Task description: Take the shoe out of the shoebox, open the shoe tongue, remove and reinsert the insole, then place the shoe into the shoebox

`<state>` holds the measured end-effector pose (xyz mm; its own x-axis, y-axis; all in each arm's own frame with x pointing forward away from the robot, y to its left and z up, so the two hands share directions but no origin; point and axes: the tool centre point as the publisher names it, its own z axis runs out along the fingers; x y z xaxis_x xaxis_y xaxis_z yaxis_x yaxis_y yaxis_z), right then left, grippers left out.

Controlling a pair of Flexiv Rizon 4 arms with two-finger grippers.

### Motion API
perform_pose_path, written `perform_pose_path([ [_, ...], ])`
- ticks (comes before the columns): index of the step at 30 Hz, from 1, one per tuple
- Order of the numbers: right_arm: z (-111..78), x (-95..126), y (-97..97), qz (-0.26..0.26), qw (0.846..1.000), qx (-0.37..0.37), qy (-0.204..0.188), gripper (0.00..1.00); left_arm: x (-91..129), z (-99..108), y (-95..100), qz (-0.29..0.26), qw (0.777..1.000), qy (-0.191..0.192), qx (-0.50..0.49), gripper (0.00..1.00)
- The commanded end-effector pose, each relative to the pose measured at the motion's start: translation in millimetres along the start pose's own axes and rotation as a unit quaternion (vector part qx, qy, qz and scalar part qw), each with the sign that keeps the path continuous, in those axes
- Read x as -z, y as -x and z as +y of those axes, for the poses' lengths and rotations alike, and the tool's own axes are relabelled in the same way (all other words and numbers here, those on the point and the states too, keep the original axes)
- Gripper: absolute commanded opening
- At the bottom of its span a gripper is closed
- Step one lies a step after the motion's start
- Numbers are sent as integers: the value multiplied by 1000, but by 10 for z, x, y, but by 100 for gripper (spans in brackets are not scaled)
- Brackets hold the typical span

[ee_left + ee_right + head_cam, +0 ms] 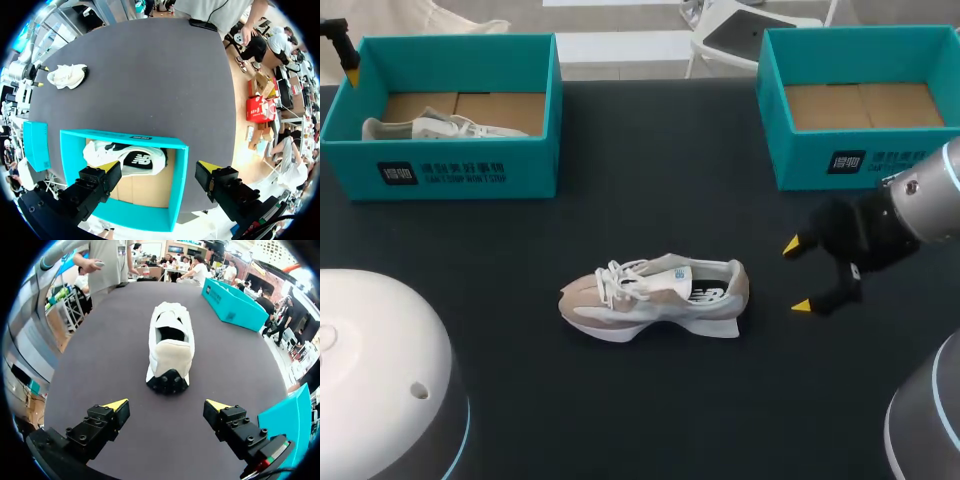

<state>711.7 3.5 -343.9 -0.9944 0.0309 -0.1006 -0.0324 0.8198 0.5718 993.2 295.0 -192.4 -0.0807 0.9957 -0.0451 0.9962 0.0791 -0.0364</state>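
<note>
You are seeing only part of the second shoe (125, 157) inside the left shoebox (177, 195). In the head view the box's front wall is hiding its lower half, and in the left wrist view one finger is covering its end. The right arm is covering the near corner of the right shoebox (860, 110), whose cardboard floor is showing. Inside the shoe (655, 298), the opening is looking dark from behind, but the head view shows the insole lying flat.

That shoe is resting on its sole in the middle of the table (640, 400), between the two boxes and apart from both. Its toe is pointing to your left and its heel is facing your right arm, with only bare table lying between heel and fingers.

Your right gripper (167, 405) is hovering near the heel, fingers spread wide and touching nothing. Your left gripper (159, 167) is hanging above the left shoebox, fingers equally wide and gripping nothing.
</note>
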Motion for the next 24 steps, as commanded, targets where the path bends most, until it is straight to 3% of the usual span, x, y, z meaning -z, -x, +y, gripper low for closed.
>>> perform_pose_path([
  [1,-48,-199,64,5,997,0,71,100,1,-7,-3,0,1000,1,0,100],
  [17,-128,-470,120,1,992,-6,128,100,1,-7,-3,0,1000,1,0,100],
  [24,-142,-477,118,-4,992,-18,124,100,1,-7,-3,0,1000,1,0,100],
])
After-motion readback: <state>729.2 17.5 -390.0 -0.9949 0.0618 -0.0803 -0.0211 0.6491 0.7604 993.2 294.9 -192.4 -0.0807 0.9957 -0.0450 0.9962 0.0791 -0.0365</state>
